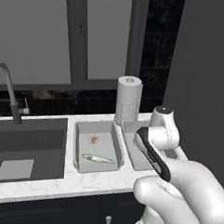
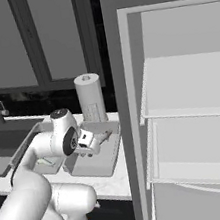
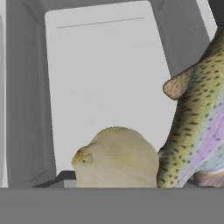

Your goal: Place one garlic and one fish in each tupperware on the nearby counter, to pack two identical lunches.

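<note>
Left tupperware (image 1: 99, 150) holds a garlic (image 1: 94, 139) and fish (image 1: 98, 158) — gripper (image 2: 97, 139) over the right one (image 2: 95, 157), grip unclear.

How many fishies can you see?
2. One slim silvery fish lies in the left tupperware beside a garlic. A spotted fish is over the right tupperware, next to another garlic. More may be hidden.

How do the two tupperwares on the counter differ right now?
The left tupperware holds a garlic and a slim silvery fish on its floor. The right tupperware sits under the arm; in the hand view its floor is bare, with a garlic and a spotted fish close to the camera above it. Both are grey, rectangular, lidless, side by side before the paper towel roll.
</note>
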Motion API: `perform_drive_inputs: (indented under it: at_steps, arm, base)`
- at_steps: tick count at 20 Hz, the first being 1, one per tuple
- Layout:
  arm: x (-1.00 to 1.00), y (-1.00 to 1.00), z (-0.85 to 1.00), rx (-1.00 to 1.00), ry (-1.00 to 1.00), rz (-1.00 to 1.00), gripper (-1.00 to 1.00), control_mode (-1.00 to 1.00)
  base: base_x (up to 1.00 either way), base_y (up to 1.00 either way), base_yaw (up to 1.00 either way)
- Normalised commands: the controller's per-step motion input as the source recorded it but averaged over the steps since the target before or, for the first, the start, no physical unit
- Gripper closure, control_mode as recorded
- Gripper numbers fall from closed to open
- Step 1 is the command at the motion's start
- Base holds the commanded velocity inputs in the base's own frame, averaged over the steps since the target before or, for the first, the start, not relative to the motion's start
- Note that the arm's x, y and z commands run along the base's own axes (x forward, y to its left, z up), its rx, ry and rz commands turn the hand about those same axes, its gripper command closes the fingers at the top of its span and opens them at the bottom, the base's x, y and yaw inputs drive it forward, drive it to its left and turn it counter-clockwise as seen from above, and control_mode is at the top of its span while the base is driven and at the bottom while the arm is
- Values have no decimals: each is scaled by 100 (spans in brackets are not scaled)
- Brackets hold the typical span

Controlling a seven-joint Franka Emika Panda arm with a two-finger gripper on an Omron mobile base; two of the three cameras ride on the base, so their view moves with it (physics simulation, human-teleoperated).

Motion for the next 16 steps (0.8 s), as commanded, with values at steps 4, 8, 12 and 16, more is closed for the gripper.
perform_drive_inputs:
  at_steps: [4, 8, 12, 16]
  arm:
    - [86, -4, -58, 0, 17, 5, 100, -100]
    - [79, -3, -53, 0, 11, 6, 100, -100]
    - [76, -3, -52, 0, 11, 6, 100, -100]
    - [25, -1, -48, 0, 8, 5, -100, -100]
  base:
    - [0, 0, 0]
    - [0, 0, 0]
    - [0, 0, 0]
    - [0, 0, 0]
